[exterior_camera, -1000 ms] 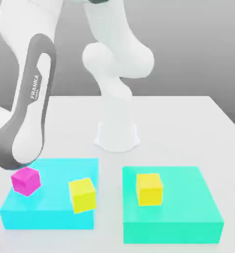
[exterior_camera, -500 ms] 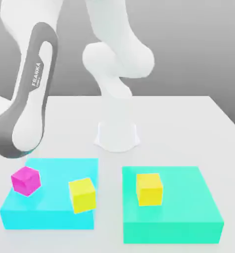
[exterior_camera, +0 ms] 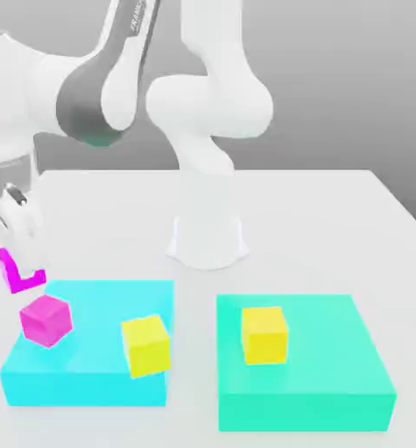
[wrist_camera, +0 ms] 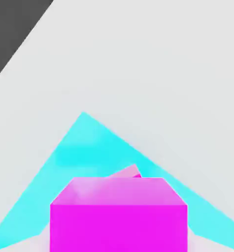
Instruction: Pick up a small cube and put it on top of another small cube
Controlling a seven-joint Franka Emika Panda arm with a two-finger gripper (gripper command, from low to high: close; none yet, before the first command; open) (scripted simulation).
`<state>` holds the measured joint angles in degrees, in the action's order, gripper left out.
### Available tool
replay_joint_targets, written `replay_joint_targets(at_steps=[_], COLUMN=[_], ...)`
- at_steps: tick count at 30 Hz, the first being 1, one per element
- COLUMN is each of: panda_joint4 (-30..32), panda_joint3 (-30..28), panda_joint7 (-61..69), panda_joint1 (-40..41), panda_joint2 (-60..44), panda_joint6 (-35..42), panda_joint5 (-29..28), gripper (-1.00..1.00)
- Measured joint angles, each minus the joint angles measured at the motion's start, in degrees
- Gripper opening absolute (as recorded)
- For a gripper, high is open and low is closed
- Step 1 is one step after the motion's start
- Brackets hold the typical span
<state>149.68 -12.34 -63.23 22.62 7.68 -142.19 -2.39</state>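
We hold end effector [exterior_camera: 14,229] closed on magenta piece [exterior_camera: 18,273]; we centre above magenta cube [exterior_camera: 45,318], lower slowly.

I am operating in a simulated tabletop test cell, not a real room: every surface is a flat, untextured render. A plain white table [exterior_camera: 334,219] stands before a featureless grey backdrop [exterior_camera: 351,79], with the arm's white base [exterior_camera: 207,241] mounted at its centre. Two flat coloured platforms, cyan [exterior_camera: 93,372] and teal [exterior_camera: 320,385], lie near.
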Motion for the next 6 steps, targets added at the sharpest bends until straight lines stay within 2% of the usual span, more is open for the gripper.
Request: replay_joint_targets(at_steps=[2,3,6], panda_joint4=[1.1,1.5,1.5], panda_joint3=[-0.1,-0.2,-0.2], panda_joint7=[1.1,1.6,1.6], panda_joint1=[-0.2,-0.4,-0.4], panda_joint2=[-3.3,-5.3,-5.3], panda_joint6=[-4.4,-6.7,-6.7], panda_joint5=[1.0,1.7,1.7], gripper=[-1.0,1.0,1.0])
